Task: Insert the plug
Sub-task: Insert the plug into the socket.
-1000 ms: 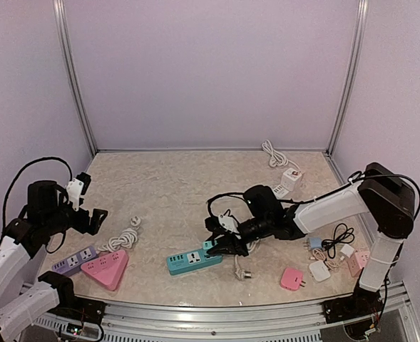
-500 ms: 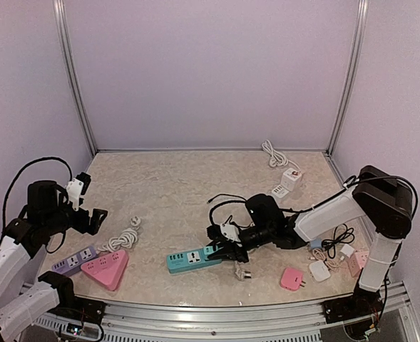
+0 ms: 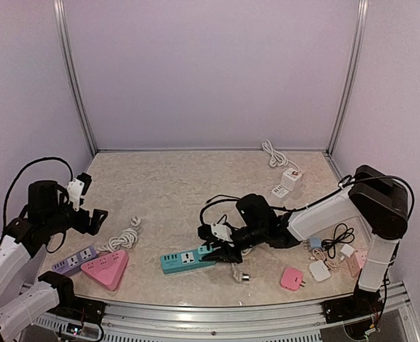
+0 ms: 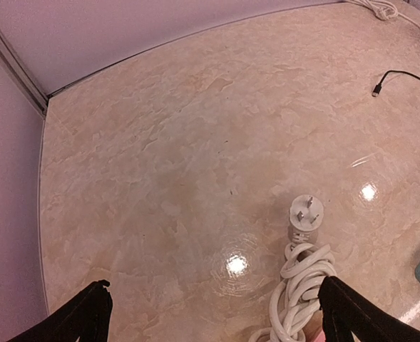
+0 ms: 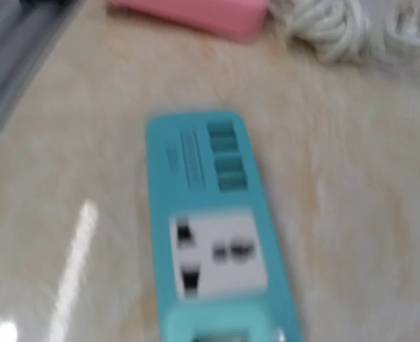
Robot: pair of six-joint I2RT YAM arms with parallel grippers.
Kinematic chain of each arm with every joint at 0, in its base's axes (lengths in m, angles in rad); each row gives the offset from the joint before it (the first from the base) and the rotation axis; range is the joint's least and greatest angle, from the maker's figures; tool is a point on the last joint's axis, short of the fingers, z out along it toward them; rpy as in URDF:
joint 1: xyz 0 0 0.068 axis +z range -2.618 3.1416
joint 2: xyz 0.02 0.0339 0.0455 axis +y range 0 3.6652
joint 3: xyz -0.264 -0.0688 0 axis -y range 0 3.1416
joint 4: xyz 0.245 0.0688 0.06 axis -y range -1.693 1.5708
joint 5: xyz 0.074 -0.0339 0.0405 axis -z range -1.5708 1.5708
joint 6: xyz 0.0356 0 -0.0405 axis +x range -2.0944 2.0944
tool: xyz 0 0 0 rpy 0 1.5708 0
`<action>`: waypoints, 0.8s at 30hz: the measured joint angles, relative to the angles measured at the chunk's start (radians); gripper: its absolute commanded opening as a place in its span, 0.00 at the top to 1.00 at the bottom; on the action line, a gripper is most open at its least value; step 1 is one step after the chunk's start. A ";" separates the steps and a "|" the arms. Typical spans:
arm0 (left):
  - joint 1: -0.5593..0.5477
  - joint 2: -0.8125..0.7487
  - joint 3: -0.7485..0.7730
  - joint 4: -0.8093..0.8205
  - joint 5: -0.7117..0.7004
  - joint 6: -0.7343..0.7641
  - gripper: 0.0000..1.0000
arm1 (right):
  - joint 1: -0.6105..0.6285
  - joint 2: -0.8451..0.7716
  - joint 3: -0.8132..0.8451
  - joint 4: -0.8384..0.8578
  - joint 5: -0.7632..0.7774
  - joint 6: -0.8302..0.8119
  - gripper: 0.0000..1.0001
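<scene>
A teal power strip (image 3: 185,260) lies on the table in front of centre. My right gripper (image 3: 215,251) sits low over its right end and is opening. In the blurred right wrist view the teal strip (image 5: 210,228) lies in the lower middle of the frame with its white socket face up, and my fingers do not show. A loose white plug (image 3: 242,275) on a short cord lies just right of the strip. My left gripper (image 3: 94,219) is open and empty at the far left, and in its wrist view (image 4: 213,313) it hovers above bare table.
A coiled white cord with a three-pin plug (image 4: 306,214) lies by the left gripper's right finger (image 4: 345,313). A pink triangular strip (image 3: 106,268) and a purple strip (image 3: 74,261) lie front left. Adapters (image 3: 292,278) and cables crowd the front right. A white strip (image 3: 288,182) lies back right.
My right gripper has moved left, and the teal power strip has slid left with it. The left arm has not moved.
</scene>
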 measured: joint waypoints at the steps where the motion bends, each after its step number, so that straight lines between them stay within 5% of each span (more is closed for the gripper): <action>1: 0.000 -0.001 0.000 0.000 0.000 0.000 0.01 | 0.000 -0.001 0.005 -0.021 0.011 0.004 0.53; 4: 0.000 -0.002 0.000 0.000 0.000 0.000 0.01 | -0.002 -0.002 -0.002 -0.104 0.034 0.011 0.33; 8: -0.005 -0.009 0.000 0.000 0.000 0.000 0.01 | -0.005 -0.047 -0.011 -0.149 0.068 0.048 0.24; 17: -0.020 -0.041 0.000 0.000 0.000 0.000 0.01 | -0.003 -0.244 0.031 -0.370 0.148 0.145 0.21; 24: -0.042 -0.089 0.000 0.000 -0.001 -0.006 0.01 | -0.005 -0.395 0.195 -0.721 0.421 0.408 0.19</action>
